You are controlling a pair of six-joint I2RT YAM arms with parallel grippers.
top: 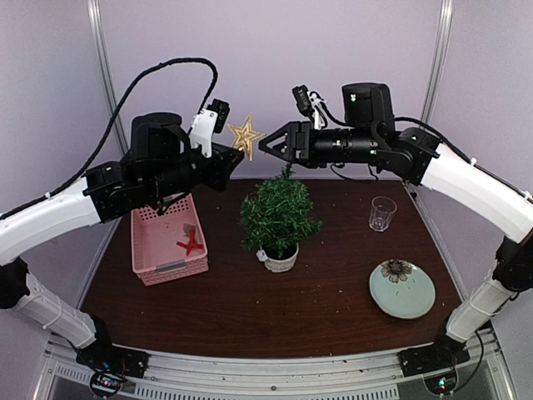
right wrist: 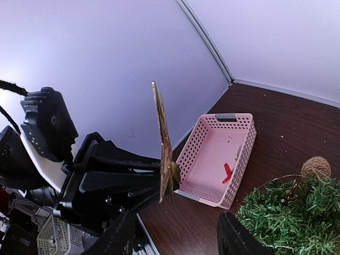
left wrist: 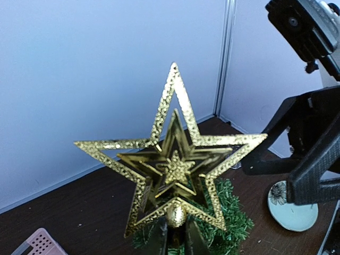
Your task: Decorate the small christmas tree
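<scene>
Two arms meet high over the back of the table. Farthest left sits the pink basket (top: pixel 171 268), with one red ornament (top: pixel 191 244) lying on its floor, presumably stock waiting its turn. Next, the left gripper (top: pixel 229 150) is pinched together on the little stem at the foot of the gold star (top: pixel 245 135), carrying it upright. Gripping that low leaves all the points free, which I'd guess suits setting it on a treetop. Just beside the star, and edge-on to it, the right gripper (top: pixel 271 143) faces in with its jaws spread and nothing between them. To me that looks like readiness to steady or take the star rather than a grip. The small christmas tree (top: pixel 279 215) stands upright in its white pot mid-table, below both grippers and a little right of the star. Its tip is close under the right gripper but touches neither. Farther right stand a clear glass (top: pixel 382 212) and a pale green plate (top: pixel 412 302), well apart from the tree.
</scene>
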